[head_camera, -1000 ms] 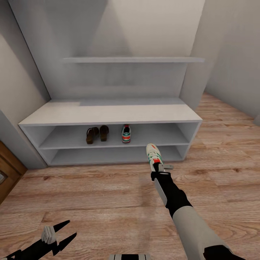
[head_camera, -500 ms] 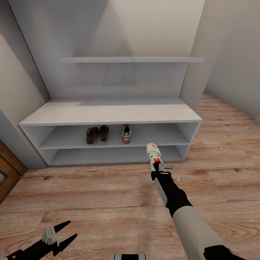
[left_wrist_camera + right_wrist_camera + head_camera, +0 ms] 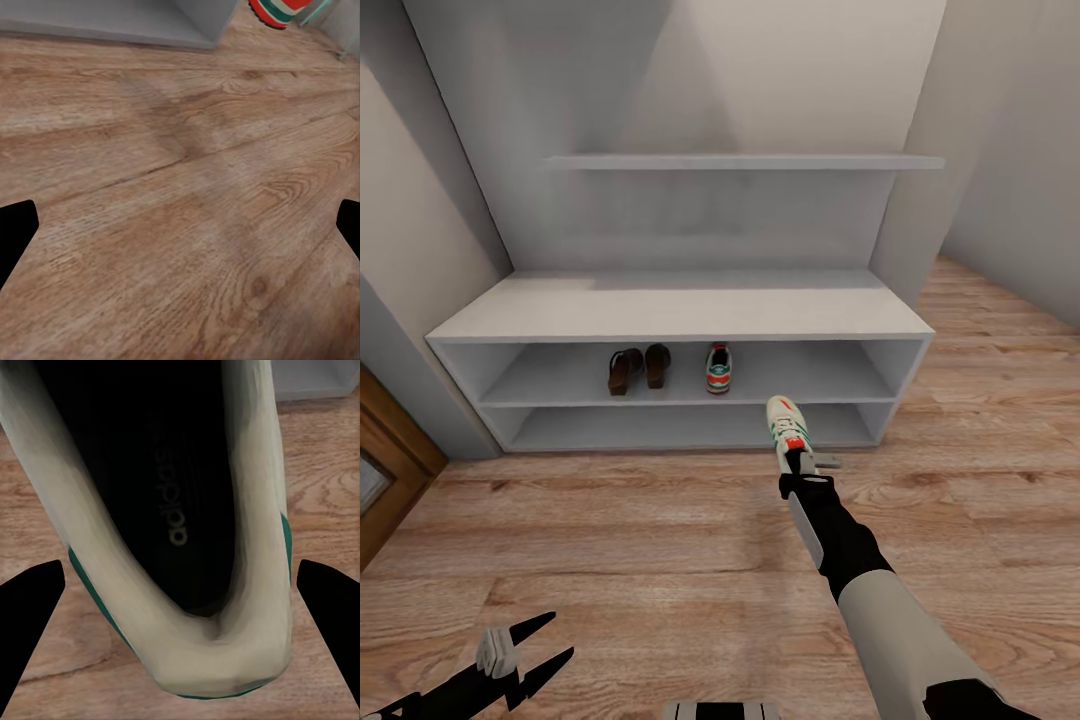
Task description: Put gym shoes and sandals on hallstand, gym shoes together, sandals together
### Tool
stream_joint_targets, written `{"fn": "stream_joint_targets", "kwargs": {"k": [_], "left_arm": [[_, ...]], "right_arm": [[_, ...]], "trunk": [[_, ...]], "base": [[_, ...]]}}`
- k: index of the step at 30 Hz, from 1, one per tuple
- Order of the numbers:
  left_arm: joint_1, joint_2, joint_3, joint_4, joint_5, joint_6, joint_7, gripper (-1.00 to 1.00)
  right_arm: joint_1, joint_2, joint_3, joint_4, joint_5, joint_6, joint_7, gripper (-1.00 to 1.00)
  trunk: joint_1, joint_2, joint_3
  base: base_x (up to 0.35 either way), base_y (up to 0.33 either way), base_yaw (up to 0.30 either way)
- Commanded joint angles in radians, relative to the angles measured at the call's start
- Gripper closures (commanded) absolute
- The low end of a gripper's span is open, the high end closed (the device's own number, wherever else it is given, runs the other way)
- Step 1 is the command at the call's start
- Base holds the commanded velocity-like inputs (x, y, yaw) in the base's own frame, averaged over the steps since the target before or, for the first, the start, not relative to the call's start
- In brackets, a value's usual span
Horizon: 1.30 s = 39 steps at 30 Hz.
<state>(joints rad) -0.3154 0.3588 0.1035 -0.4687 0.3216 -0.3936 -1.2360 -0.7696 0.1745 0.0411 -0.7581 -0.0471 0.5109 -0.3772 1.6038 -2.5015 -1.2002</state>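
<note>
hallstand point(image 3: 680, 310) against far wall, corridor floor point(image 3: 660, 540) in front. upper open shelf holds two sandals point(image 3: 639, 368) side by side, one gym shoe point(image 3: 718, 367) just right of them. second gym shoe point(image 3: 786, 424) pinched at heel by right end effector point(image 3: 801, 462), held above floor near rack front. left end effector point(image 3: 525, 640) spread, low at near left over floor.

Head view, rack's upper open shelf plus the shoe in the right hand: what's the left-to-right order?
Left sandal → right sandal → sneaker on the shelf → sneaker in the right hand, held in front of the rack, not on it.
</note>
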Motion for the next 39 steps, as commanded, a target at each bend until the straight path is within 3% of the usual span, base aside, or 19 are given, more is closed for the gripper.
{"fn": "stream_joint_targets", "kwargs": {"k": [1,8,22,30,39], "left_arm": [[-0.001,0.000,0.001,0.001,0.002,-0.005,-0.003,-1.00],[-0.001,-0.001,0.001,0.001,0.002,-0.005,-0.003,-1.00],[-0.001,-0.001,0.001,0.005,0.002,-0.005,-0.003,-1.00],[-0.001,-0.001,0.001,0.007,0.002,-0.005,-0.004,-1.00],[-0.001,-0.001,0.001,0.008,0.002,-0.005,-0.003,-1.00]], "right_arm": [[0.000,0.000,0.003,-0.001,-0.005,0.004,-0.007,1.00],[0.000,0.000,0.003,-0.001,-0.005,0.005,-0.009,1.00],[0.000,0.000,0.006,0.000,-0.008,0.003,-0.008,1.00],[0.000,0.000,0.006,0.000,-0.008,0.003,-0.008,1.00],[0.000,0.000,0.005,0.000,-0.007,0.004,-0.008,1.00]], "trunk": [[0.000,0.000,-0.001],[0.000,0.000,-0.001],[0.000,0.000,-0.006],[0.000,0.000,-0.010],[0.000,0.000,-0.010]], "base": [[0.000,0.000,0.010],[0.088,0.000,0.003],[0.311,0.000,0.039],[0.084,0.000,0.060],[0.307,0.000,0.001]]}}
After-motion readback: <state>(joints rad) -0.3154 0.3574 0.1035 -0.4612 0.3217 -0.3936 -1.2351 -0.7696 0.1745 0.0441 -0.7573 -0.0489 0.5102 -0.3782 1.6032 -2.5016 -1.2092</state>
